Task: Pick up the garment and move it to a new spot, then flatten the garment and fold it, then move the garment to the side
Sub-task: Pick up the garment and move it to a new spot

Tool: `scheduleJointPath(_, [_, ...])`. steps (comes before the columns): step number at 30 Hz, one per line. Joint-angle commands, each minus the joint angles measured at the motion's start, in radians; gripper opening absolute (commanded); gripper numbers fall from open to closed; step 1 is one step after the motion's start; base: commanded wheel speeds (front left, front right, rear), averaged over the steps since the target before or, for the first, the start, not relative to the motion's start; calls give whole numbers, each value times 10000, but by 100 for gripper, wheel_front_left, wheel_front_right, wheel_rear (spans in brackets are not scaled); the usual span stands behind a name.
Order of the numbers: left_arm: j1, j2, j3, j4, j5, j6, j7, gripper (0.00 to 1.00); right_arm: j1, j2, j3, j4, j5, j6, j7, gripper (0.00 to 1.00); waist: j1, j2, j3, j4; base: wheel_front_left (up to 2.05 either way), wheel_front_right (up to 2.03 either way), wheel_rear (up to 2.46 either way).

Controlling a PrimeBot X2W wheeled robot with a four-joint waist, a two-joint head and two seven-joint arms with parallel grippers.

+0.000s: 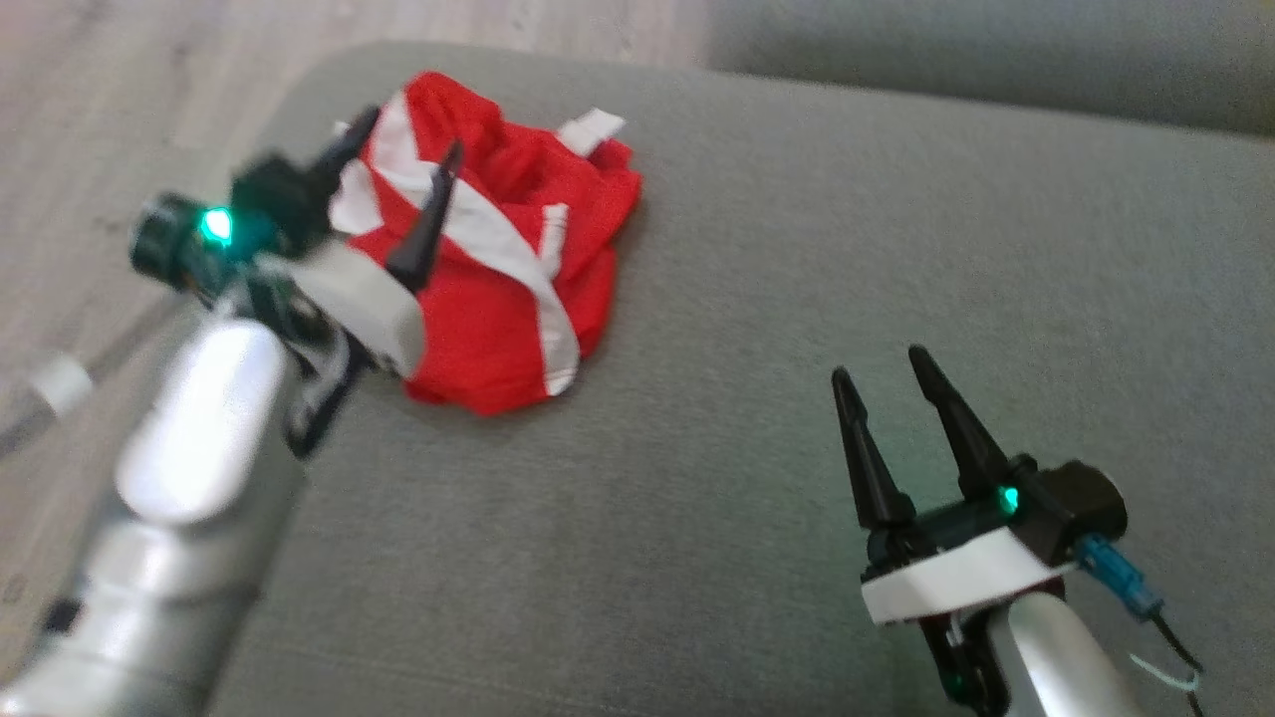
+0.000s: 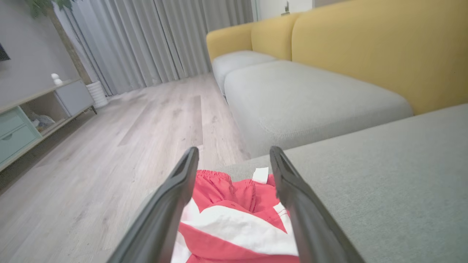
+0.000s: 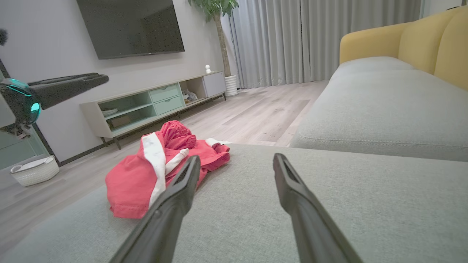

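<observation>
The garment point(image 1: 498, 259) is red with white stripes and lies crumpled near the far left corner of the grey seat cushion point(image 1: 797, 299). My left gripper point(image 1: 408, 139) hovers open over the garment's left part, with nothing between its fingers. Through the left wrist view the garment point(image 2: 237, 219) shows between and below the spread fingers point(image 2: 172, 204). My right gripper point(image 1: 882, 363) stands open at the lower right, well apart from the cloth. In the right wrist view the garment point(image 3: 146, 175) lies ahead to the left, and the left gripper point(image 3: 65, 86) hangs above it.
The cushion's left edge drops to a wooden floor point(image 1: 100, 119). A second grey cushion point(image 2: 310, 98) with yellow backrest point(image 2: 365, 47) lies beyond. A low TV cabinet point(image 3: 153, 106) and a white basket point(image 3: 34, 170) stand across the room.
</observation>
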Motion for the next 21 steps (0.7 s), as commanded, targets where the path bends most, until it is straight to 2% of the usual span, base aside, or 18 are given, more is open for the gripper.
scheduleJointPath(1, [-755,622,69,-3,-342,15,259,100,-409,-54,268,-359,-68,75,-111,100,-3,0,671,-676,0,0,0])
scheduleJointPath(5, [-1772,1359,-521,1190,-1675,13,1191,100,-651,-54,255,-386,-73,75,-111,100,-3,0,1082,-1123,0,0,0])
scheduleJointPath(10, [-2281,1793,-861,2445,-2459,12,1589,100,-812,-54,295,-409,-39,75,-111,100,-3,0,1344,-1524,0,0,0])
scheduleJointPath(20, [-2571,1808,-1572,3911,-3001,11,1740,100,-854,-54,303,-441,-20,75,-111,100,-3,0,1425,-1738,0,0,0])
scheduleJointPath(21, [-2586,1789,-1674,3975,-3099,11,1778,72,-854,-54,303,-440,-19,75,-111,100,-3,0,1423,-1740,0,0,0])
